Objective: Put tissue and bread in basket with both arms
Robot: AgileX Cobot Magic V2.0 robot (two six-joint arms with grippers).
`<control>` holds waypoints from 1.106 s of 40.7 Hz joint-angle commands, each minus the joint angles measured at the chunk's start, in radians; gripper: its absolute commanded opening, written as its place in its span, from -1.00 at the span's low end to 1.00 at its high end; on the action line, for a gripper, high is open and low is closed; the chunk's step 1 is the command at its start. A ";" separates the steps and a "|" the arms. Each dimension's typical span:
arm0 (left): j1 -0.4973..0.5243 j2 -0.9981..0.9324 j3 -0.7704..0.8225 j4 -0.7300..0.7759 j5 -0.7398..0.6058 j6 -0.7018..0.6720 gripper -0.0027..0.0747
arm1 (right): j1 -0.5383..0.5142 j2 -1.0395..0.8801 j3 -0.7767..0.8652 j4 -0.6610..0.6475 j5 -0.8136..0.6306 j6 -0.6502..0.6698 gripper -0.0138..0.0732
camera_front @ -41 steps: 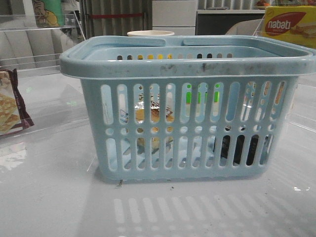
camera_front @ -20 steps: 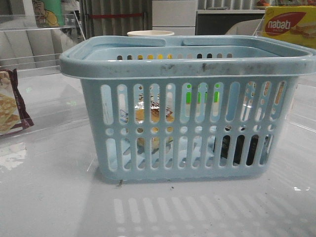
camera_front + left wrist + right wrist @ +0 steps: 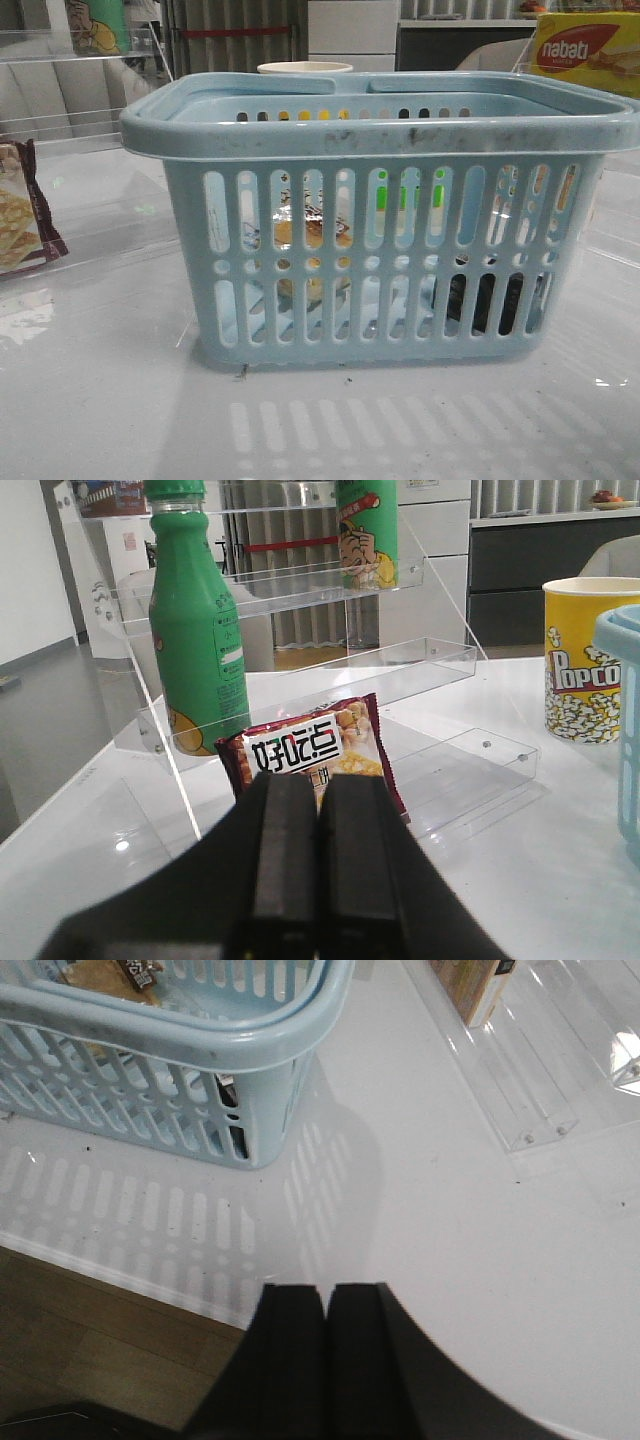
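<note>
The light-blue slotted basket (image 3: 390, 140) stands in the middle of the table in the front view. Through its slots the golden-brown bread pack (image 3: 312, 232) shows inside at the left and the dark tissue pack (image 3: 487, 300) inside at the bottom right. Neither gripper shows in the front view. My left gripper (image 3: 317, 785) is shut and empty, its tips in front of a maroon-edged cracker packet (image 3: 310, 746). My right gripper (image 3: 327, 1295) is shut and empty above the table's front edge, apart from the basket's corner (image 3: 270, 1050); the bread's printed top (image 3: 130, 972) shows inside.
A clear acrylic shelf (image 3: 330, 670) holds a green bottle (image 3: 195, 640) and the cracker packet (image 3: 20, 215). A yellow popcorn cup (image 3: 583, 660) stands behind the basket. A yellow-red nabati box (image 3: 585, 50) is at the back right. Another clear rack (image 3: 540, 1070) lies right of the basket.
</note>
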 commanded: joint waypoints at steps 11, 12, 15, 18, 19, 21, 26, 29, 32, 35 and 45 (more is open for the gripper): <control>-0.008 -0.019 -0.001 -0.010 -0.093 -0.002 -0.70 | -0.006 0.006 -0.027 -0.006 -0.067 -0.004 -0.55; -0.008 -0.019 -0.001 -0.010 -0.093 -0.002 -0.70 | -0.006 0.006 -0.027 -0.006 -0.067 -0.004 -0.55; -0.008 -0.019 -0.001 -0.010 -0.093 -0.002 -0.70 | -0.006 0.006 -0.027 -0.006 -0.067 -0.004 -0.55; -0.008 -0.019 -0.001 -0.010 -0.093 -0.002 -0.70 | -0.006 0.006 -0.027 -0.006 -0.067 -0.004 -0.55; -0.008 -0.019 -0.001 -0.010 -0.093 -0.002 -0.70 | -0.006 0.006 -0.027 -0.006 -0.067 -0.004 -0.55; -0.008 -0.019 -0.001 -0.010 -0.093 -0.002 -0.70 | -0.006 0.006 -0.027 -0.006 -0.067 -0.004 -0.55; -0.008 -0.019 -0.001 -0.010 -0.093 -0.002 -0.70 | -0.006 0.006 -0.027 -0.006 -0.067 -0.004 -0.55; -0.008 -0.019 -0.001 -0.010 -0.093 -0.002 -0.70 | -0.006 0.006 -0.027 -0.006 -0.067 -0.004 -0.55; -0.008 -0.019 -0.001 -0.010 -0.093 -0.002 -0.70 | -0.006 0.006 -0.027 -0.006 -0.067 -0.004 -0.55; -0.008 -0.019 -0.001 -0.010 -0.093 -0.002 -0.70 | -0.006 0.006 -0.027 -0.006 -0.067 -0.004 -0.55; -0.008 -0.017 -0.001 -0.010 -0.093 -0.002 -0.70 | -0.069 -0.110 0.084 -0.017 -0.194 -0.021 -0.55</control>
